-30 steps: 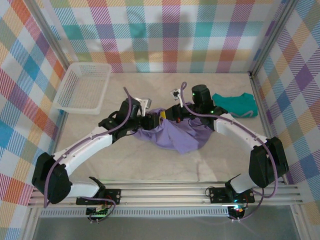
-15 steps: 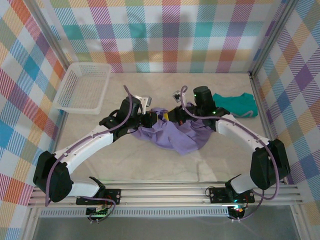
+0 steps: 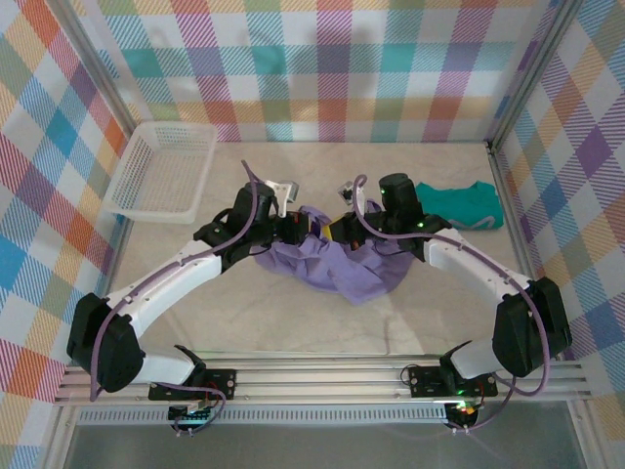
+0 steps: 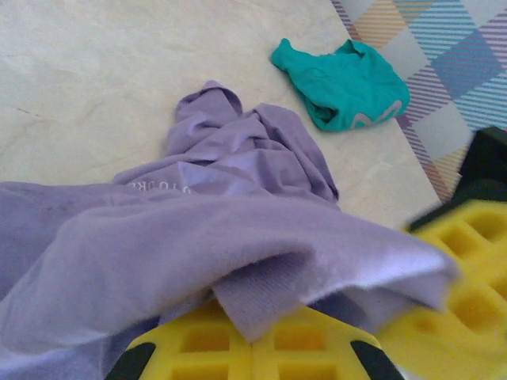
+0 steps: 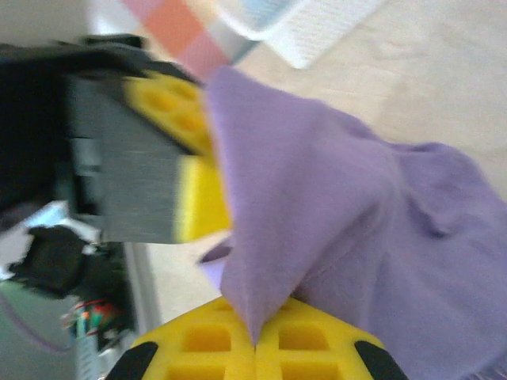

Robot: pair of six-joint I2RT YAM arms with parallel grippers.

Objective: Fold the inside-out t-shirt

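Observation:
The inside-out t-shirt (image 3: 340, 262) is a crumpled lavender heap in the middle of the table, bunched up between my two grippers. My left gripper (image 3: 305, 228) is shut on a fold of its upper edge. In the left wrist view the cloth (image 4: 238, 229) runs into the closed yellow jaws (image 4: 253, 336). My right gripper (image 3: 338, 229) sits close beside it, shut on a neighbouring fold. In the right wrist view a point of the shirt (image 5: 356, 222) is pinched between the shut jaws (image 5: 255, 342), with the left gripper's yellow fingers (image 5: 170, 103) just beyond.
A smaller teal garment (image 3: 459, 203) lies at the back right near the wall, also seen as the teal garment (image 4: 342, 73) in the left wrist view. A white mesh basket (image 3: 161, 171) stands at the back left. Checked walls close in the table on three sides.
My left gripper has shut on the shirt's edge. The left gripper has shifted slightly toward the back and the right one slightly toward the front, and the cloth between them has gathered up.

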